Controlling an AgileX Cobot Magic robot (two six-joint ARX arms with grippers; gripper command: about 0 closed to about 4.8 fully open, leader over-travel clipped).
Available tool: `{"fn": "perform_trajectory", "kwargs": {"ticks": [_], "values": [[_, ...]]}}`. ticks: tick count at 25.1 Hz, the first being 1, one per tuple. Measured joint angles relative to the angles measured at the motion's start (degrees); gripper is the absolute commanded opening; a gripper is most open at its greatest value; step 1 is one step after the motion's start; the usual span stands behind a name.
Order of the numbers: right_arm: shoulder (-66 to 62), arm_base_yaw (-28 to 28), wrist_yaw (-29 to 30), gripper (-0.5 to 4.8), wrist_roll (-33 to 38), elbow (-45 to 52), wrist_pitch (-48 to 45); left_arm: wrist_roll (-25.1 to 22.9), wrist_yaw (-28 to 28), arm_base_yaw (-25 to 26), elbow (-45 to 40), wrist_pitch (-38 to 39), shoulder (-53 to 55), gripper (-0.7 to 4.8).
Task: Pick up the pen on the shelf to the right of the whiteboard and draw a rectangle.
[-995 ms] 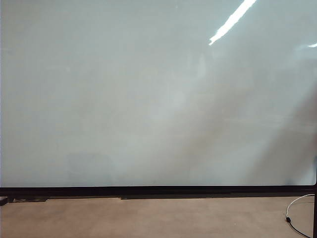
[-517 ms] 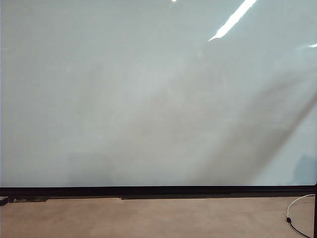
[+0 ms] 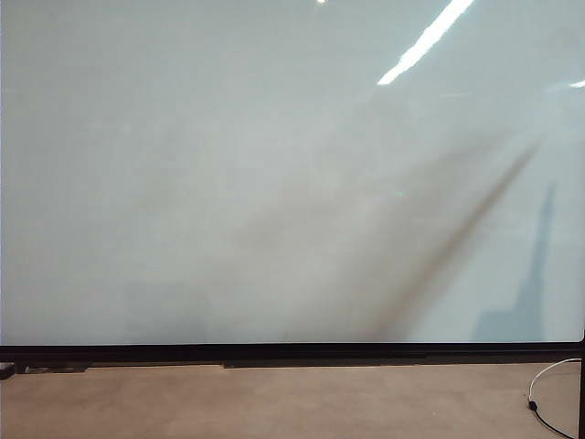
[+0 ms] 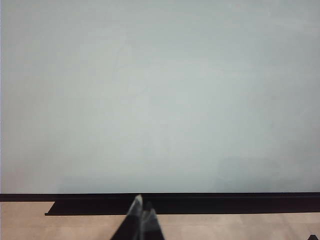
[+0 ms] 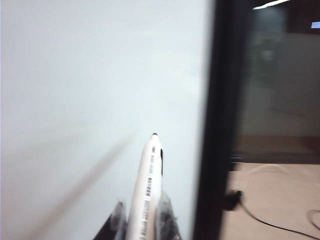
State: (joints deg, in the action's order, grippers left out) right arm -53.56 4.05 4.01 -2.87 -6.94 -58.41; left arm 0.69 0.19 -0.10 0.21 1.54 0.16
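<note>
The whiteboard (image 3: 228, 183) fills the exterior view, and neither arm shows there, only long shadows on its right half. In the right wrist view my right gripper (image 5: 142, 204) is shut on the pen (image 5: 149, 175), a slim white marker with dark print. Its black tip points at the whiteboard (image 5: 75, 75) close to the board's black side edge (image 5: 220, 125); contact cannot be judged. My left gripper (image 4: 142, 209) is shut and empty, low in front of the whiteboard (image 4: 160, 90) by its black bottom edge. No rectangle and no shelf are in view.
A black rail (image 3: 292, 352) runs under the board above a brown surface (image 3: 274, 402). A thin cable (image 3: 548, 393) loops at the lower right, and the cable (image 5: 260, 212) also lies just beyond the board's side edge. A glare streak (image 3: 425, 41) crosses the top.
The shadows on the board's right half have swung and sharpened into a long dark diagonal, and an upright shadow has risen at the lower right. Nothing else differs.
</note>
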Motion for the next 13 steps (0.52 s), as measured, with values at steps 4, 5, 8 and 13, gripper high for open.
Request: {"fn": "perform_trajectory", "kwargs": {"ticks": [4,5,8,13], "values": [[-0.1,-4.7,0.6,-0.06,-3.1,-0.2,1.1,0.0,0.0,0.0,0.0,0.0,0.0,-0.04],[-0.1,-7.5,0.7,-0.06,-4.9,-0.2,1.7,0.0,0.0,0.0,0.0,0.0,0.0,-0.04],[-0.2,-12.6,1.0,-0.06,-7.9,-0.2,3.7,0.0,0.0,0.0,0.0,0.0,0.0,-0.04],[-1.2,-18.7,1.8,-0.06,-10.6,-4.4,10.6,0.0,0.0,0.0,0.0,0.0,0.0,-0.04]]}}
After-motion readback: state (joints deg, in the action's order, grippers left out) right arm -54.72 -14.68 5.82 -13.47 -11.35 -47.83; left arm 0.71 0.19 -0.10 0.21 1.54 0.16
